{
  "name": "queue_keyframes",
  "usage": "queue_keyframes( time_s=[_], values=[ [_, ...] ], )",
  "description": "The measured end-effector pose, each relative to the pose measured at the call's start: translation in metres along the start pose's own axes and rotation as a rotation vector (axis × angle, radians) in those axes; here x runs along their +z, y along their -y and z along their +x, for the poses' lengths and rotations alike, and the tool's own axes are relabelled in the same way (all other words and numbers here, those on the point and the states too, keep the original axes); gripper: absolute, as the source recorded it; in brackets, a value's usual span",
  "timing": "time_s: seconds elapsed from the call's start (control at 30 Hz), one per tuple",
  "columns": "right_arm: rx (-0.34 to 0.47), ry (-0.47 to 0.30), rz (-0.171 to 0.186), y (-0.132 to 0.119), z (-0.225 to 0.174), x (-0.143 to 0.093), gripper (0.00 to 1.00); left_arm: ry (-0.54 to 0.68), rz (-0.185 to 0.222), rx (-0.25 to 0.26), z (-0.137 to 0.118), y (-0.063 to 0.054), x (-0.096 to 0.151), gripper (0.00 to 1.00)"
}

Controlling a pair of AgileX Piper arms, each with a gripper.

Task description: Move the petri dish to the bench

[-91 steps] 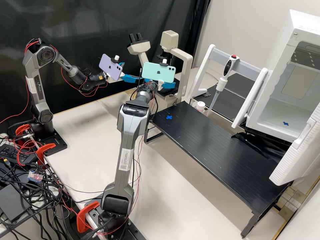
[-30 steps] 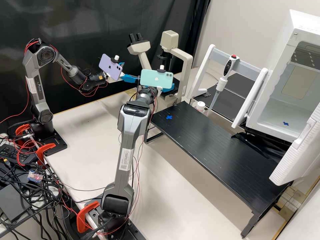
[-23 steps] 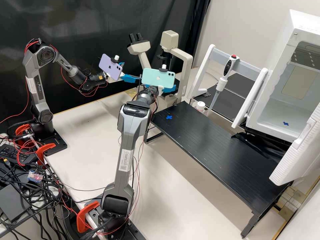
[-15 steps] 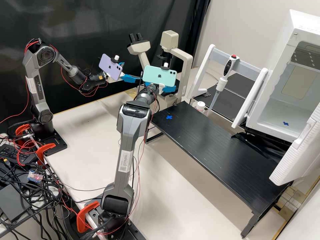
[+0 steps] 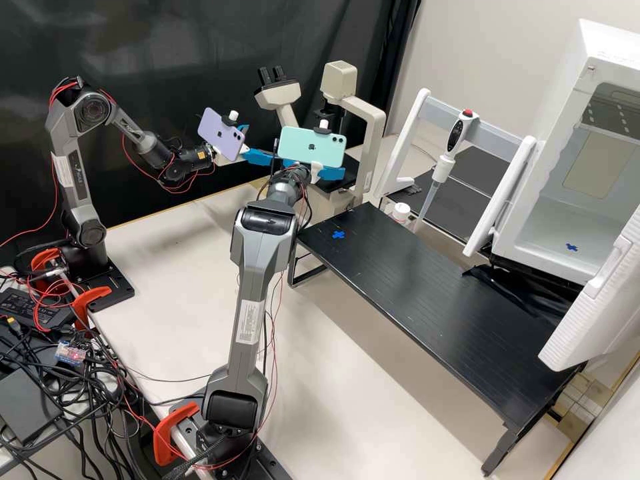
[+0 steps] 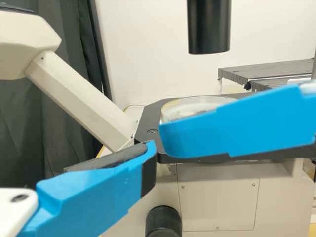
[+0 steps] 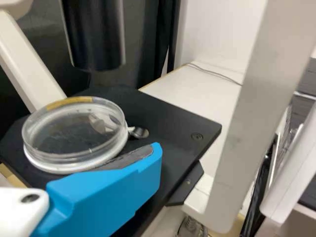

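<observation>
One petri dish (image 7: 74,133), on the scope stage (image 7: 170,121), well short of the black bench (image 5: 427,293); step in hand is prob. the pickup by R gripper (image 5: 315,168). R gripper is wide, a finger each side of the mint phone's (image 5: 311,147) lower edge in the high view; its near finger (image 7: 113,187) lies right beside the dish wall. L gripper (image 5: 261,144) is also spread & looks empty, so best parked clear of R's path.

To do it well: centre the dish btw R's pads, level w/ the stage, pads low enough to take the base & not just the lid. Close slowly w/ light, even force; thin clear plastic could slip, tip or crack. Mind the metal clip (image 7: 139,132) right by the dish. Check grip b/f lifting, then go up only a bit, as the black tube (image 7: 94,34) hangs overhead, & back out flat, clear of the scope arm (image 7: 252,113). Blue cross (image 5: 338,235) on the bench is poss. the drop spot.

Hard to tell: whether R's pad touches the dish or there's a slim gap. R's other finger is cut off in its own wrist view; in the L wrist view a blue finger, prob. R's, hides part of the dish. Contents n/a: glare, can't tell.
</observation>
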Motion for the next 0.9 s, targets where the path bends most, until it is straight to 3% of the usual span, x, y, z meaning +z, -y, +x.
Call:
queue_keyframes(
  time_s=[0.33,0.6,0.9],
  values=[
    [0.020,0.004,-0.017,-0.006,0.007,-0.012,1.00,0.000,0.000,0.000,0.000,0.000,0.000,1.00],
    [0.026,0.043,-0.044,0.001,0.027,-0.006,1.00,0.000,0.000,0.000,0.000,0.000,0.000,1.00],
    [0.024,0.076,-0.028,0.012,0.035,0.000,1.00,0.000,0.000,0.000,0.000,0.000,0.000,1.00]
  ],
)
